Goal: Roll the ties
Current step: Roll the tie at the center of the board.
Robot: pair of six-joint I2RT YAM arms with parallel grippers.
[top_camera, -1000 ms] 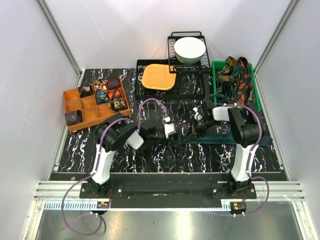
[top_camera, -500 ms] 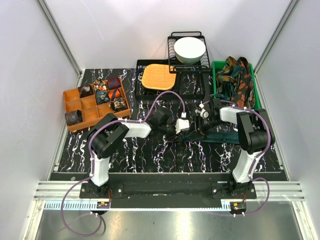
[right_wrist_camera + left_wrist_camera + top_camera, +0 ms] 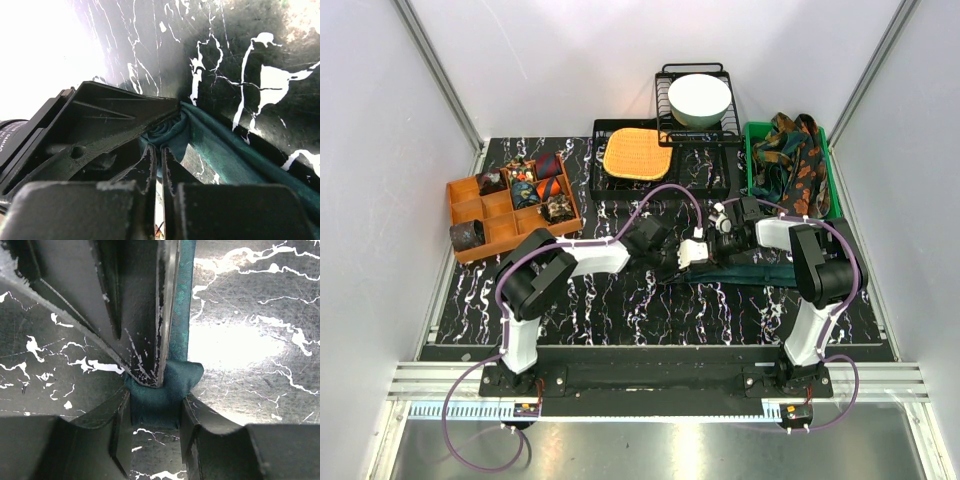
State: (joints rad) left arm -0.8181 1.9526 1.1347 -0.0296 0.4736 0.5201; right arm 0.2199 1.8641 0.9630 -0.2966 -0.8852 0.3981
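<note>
The right gripper [image 3: 160, 152] rises from 6 o'clock, its two fingers drawn together with only a thin slit between them, tips at the edge of a coiled end of a teal tie [image 3: 220, 155]. The left gripper [image 3: 165, 125], black and scuffed, reaches in from 9 o'clock and brackets the coil. The tie's loose length trails toward 4 o'clock across a black, white-veined tabletop [image 3: 250, 60], with glare at 10 o'clock.

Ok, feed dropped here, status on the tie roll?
Left gripper shut on teal tie, rolled end. Right gripper shut, tips at roll. Nothing in the way.
</note>
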